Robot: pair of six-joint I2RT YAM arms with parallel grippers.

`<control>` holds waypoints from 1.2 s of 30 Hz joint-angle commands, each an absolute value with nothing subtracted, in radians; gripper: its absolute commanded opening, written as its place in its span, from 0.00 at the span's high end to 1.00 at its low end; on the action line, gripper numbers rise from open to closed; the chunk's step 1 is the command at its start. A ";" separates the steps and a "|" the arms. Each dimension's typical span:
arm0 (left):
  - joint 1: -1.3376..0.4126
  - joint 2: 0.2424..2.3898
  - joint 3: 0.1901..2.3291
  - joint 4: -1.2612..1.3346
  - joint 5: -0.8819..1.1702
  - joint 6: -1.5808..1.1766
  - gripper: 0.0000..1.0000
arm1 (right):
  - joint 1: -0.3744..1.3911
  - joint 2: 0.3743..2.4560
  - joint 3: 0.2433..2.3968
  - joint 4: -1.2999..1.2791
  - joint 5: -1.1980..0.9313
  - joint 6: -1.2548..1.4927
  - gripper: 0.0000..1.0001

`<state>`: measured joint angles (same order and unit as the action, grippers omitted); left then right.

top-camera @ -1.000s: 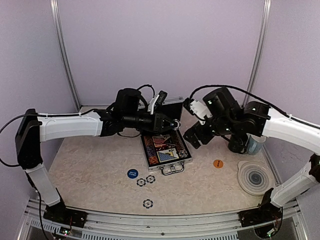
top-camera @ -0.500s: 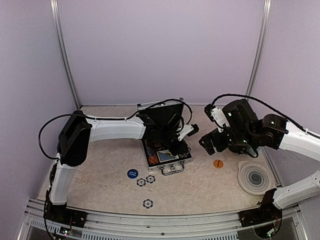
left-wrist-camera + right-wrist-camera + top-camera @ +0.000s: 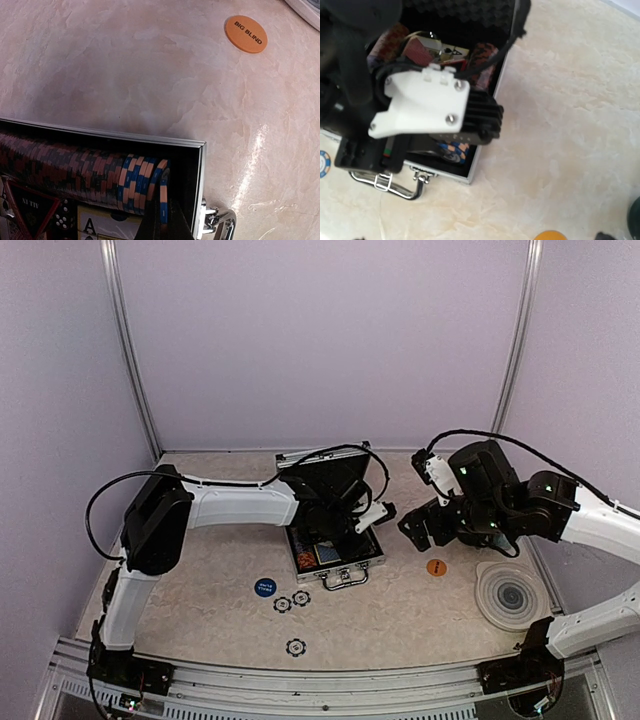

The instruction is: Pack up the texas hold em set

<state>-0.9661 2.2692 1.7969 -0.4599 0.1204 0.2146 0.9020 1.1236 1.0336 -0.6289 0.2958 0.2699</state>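
Observation:
The silver case [image 3: 366, 562] of the texas hold em set lies open mid-table, lid [image 3: 335, 472] raised at the back. In the left wrist view a row of red-and-black chips [image 3: 65, 165] ends in several blue-and-orange ones beside the case's rim [image 3: 201, 165]. My left gripper [image 3: 164, 222] is down in that right front corner, shut on a blue-and-orange chip [image 3: 164, 192] standing on edge at the row's end. My right gripper [image 3: 413, 530] hangs open just right of the case, holding nothing. Its view shows my left wrist over the case [image 3: 470, 172].
On the table in front of the case lie a blue round button [image 3: 264, 587] and three blue chips [image 3: 283, 604] [image 3: 301, 597] [image 3: 296, 647]. An orange BIG BLIND button [image 3: 436, 567] lies right of the case, and a grey ringed coaster [image 3: 508, 595] further right.
My left arm has swung from above the case's lid down into its right front corner with the chip. My right arm has drawn back to the right.

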 commanded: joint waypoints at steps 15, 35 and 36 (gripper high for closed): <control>-0.987 2.191 1.755 -0.330 -0.089 0.107 0.38 | 0.896 1.167 1.020 -0.594 0.244 0.246 0.01; -0.784 1.932 1.608 -0.235 -0.200 -0.152 0.24 | 0.899 1.341 1.083 -0.553 0.174 0.166 0.01; -0.773 1.936 1.614 -0.235 -0.201 -0.156 0.25 | 0.900 1.345 1.085 -0.554 0.173 0.168 0.01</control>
